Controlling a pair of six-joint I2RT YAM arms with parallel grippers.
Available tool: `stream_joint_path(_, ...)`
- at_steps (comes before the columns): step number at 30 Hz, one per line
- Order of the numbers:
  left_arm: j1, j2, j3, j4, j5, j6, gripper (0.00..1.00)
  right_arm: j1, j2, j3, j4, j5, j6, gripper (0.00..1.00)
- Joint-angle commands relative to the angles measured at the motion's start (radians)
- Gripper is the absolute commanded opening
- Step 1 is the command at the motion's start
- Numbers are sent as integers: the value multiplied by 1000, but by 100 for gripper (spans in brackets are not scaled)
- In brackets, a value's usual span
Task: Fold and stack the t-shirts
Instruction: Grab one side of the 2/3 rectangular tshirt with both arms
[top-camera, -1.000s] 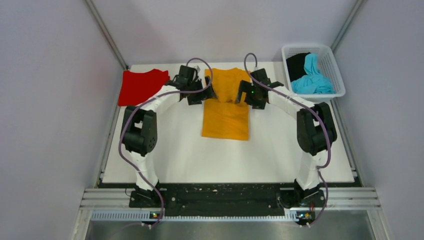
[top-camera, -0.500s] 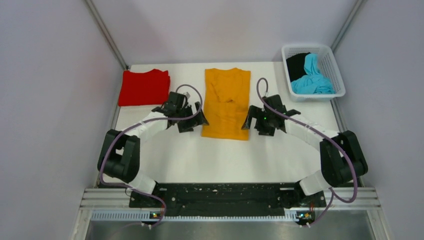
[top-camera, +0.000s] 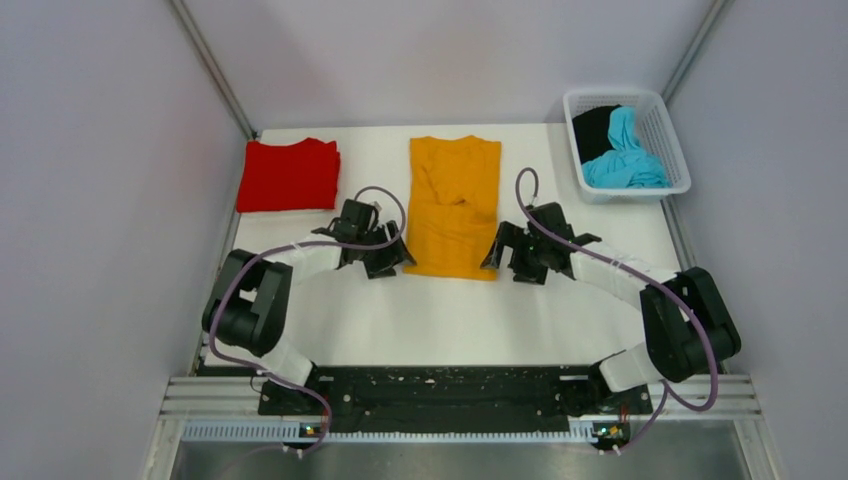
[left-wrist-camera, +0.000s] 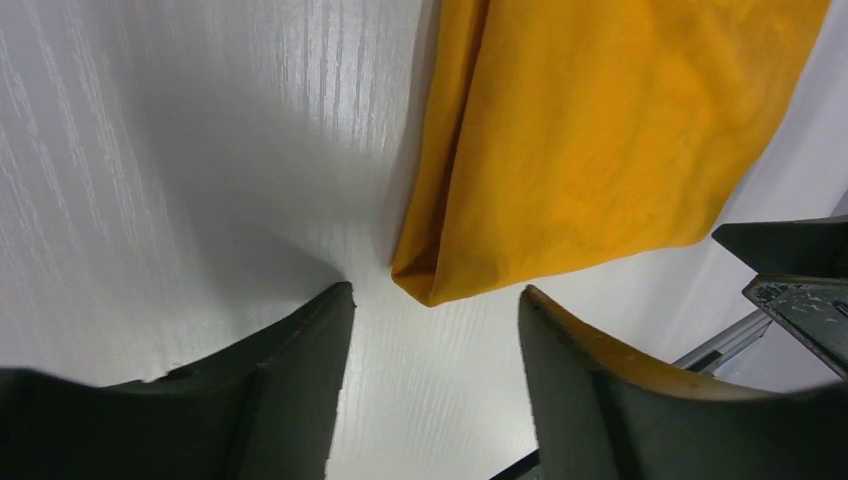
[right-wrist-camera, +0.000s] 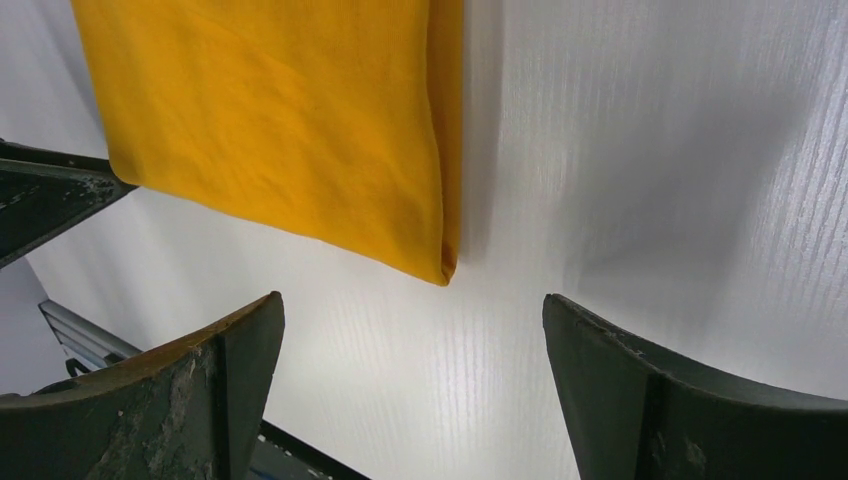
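The orange-yellow t-shirt (top-camera: 455, 205) lies as a long narrow strip at the table's middle back, sleeves folded in. My left gripper (top-camera: 393, 262) is open and empty at its near left corner (left-wrist-camera: 425, 285), just short of the cloth. My right gripper (top-camera: 497, 260) is open and empty at its near right corner (right-wrist-camera: 440, 265). A folded red t-shirt (top-camera: 288, 175) lies at the back left. The cyan-blue t-shirt (top-camera: 625, 155) and the black t-shirt (top-camera: 595, 128) lie crumpled in the basket.
The white mesh basket (top-camera: 672, 130) stands at the back right corner. The white table (top-camera: 450, 320) runs bare between the shirt and the arm bases. Grey walls close in on both sides.
Both grippers have moved from the shirt's upper sides toward me, down along its edges, to its near corners. The shirt lies still.
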Motion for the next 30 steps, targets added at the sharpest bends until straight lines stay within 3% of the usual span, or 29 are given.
stream_joint_path(1, -8, 21, -28, 66, 21, -15, 62, 12, -18, -2, 49, 4, 13, 99)
stream_joint_path(12, -21, 57, -43, 77, -12, -28, 35, 11, 1, -9, 54, 15, 16, 98)
stream_joint_path(20, -20, 116, -16, 99, -7, -33, 22, 25, 11, -31, 62, 20, 24, 97)
stream_joint_path(23, -22, 134, -7, 98, 2, -29, 1, 35, 28, -34, 78, 23, 34, 96)
stream_joint_path(30, -21, 99, -46, 101, 0, -24, 0, 43, 62, -47, 127, 74, 106, 82)
